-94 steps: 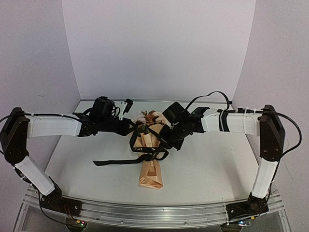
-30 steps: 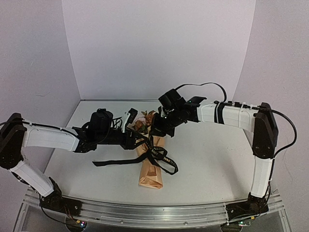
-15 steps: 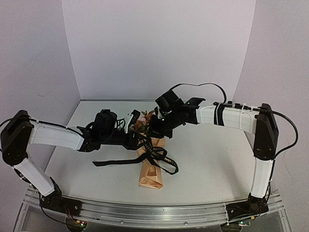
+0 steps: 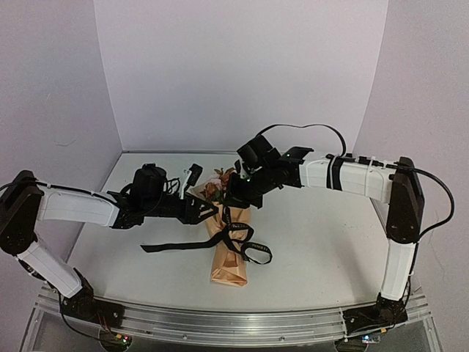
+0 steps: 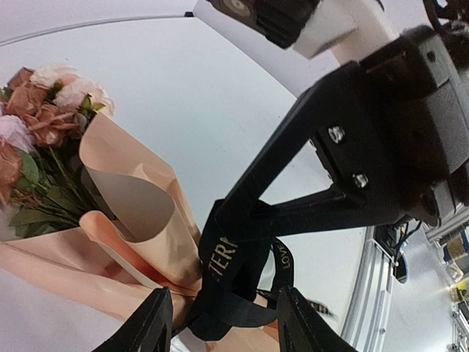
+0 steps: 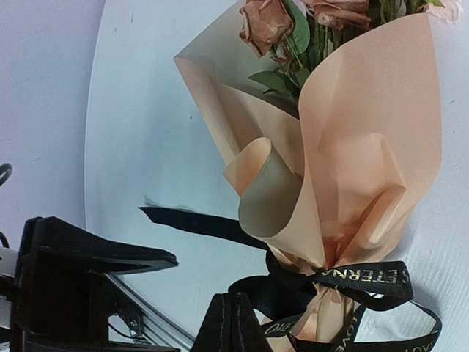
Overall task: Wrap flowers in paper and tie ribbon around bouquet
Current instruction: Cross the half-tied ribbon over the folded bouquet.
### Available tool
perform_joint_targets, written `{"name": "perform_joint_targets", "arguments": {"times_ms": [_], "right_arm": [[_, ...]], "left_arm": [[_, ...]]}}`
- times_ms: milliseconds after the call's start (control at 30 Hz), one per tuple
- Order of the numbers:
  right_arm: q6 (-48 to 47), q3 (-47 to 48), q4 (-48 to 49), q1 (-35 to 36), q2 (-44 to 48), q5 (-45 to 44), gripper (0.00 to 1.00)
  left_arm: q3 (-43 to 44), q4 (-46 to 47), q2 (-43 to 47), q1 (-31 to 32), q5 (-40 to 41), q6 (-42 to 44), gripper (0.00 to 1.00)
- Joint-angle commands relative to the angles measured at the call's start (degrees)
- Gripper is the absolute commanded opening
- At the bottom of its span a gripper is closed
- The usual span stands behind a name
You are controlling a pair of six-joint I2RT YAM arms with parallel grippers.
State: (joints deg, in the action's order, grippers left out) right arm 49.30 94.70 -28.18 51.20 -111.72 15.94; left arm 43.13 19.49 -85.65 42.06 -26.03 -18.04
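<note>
Seen from above, the lettering is too small to be read. The bouquet [image 4: 231, 258] lies on the table [image 4: 322, 249] between the arms, and the flowers [image 4: 220, 181] are held in its paper [image 4: 226, 277] cone at the far, wide end. The ribbon [image 4: 238, 233] is looped round the cone's middle, with one tail trailing left across the table. The left gripper [image 4: 199, 209] and right gripper [image 4: 233, 198] are brought together over the cone's upper part. In the left wrist view, gold letters "TERN" and "LOVE" can be read on the ribbon. It is pinched in the closed tips of the right gripper and hangs between the left fingers, which are held about half apart with nothing clamped. In the right wrist view, "ETERNA" can be read on a loop at the cone's narrow waist. Green stems and rust blooms are enclosed by the paper folds, and the right jaws are seen closed beside the knot.
</note>
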Motion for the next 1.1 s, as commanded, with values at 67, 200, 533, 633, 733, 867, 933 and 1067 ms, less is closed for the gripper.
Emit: {"name": "perform_joint_targets", "arguments": {"times_ms": [67, 200, 533, 633, 733, 867, 933, 1067], "right_arm": [[0.1, 1.5, -0.1, 0.4, 2.1, -1.0, 0.00], [0.3, 2.1, -0.3, 0.6, 1.7, -1.0, 0.00], [0.4, 2.8, -1.0, 1.0, 1.7, -0.8, 0.00], [0.2, 2.5, -1.2, 0.9, 1.9, -0.8, 0.00], [0.2, 2.2, -1.3, 1.0, 2.0, -0.8, 0.00], [-0.1, 1.5, -1.4, 1.0, 2.6, -1.2, 0.00], [-0.7, 0.9, -1.4, 1.1, 3.3, -2.0, 0.02], [-3.1, -2.1, -1.4, 1.0, 6.9, -5.4, 0.27]], "left_arm": [[3.0, 2.4, -2.0, 1.2, -5.8, 0.4, 0.54], [4.6, 2.4, -4.0, 2.1, -5.3, 0.4, 0.55], [9.2, 0.9, -8.8, 3.6, -1.9, 1.2, 0.48], [9.3, 1.0, -9.0, 3.7, -1.1, 1.2, 0.41], [9.4, 0.9, -9.5, 3.6, -0.6, 1.0, 0.29], [8.6, 2.4, -9.5, 3.6, 0.0, 0.0, 0.07], [8.2, 2.7, -9.5, 3.6, 0.7, -0.4, 0.01], [5.3, 5.1, -8.1, 3.6, 5.2, -2.3, 0.00]]}}
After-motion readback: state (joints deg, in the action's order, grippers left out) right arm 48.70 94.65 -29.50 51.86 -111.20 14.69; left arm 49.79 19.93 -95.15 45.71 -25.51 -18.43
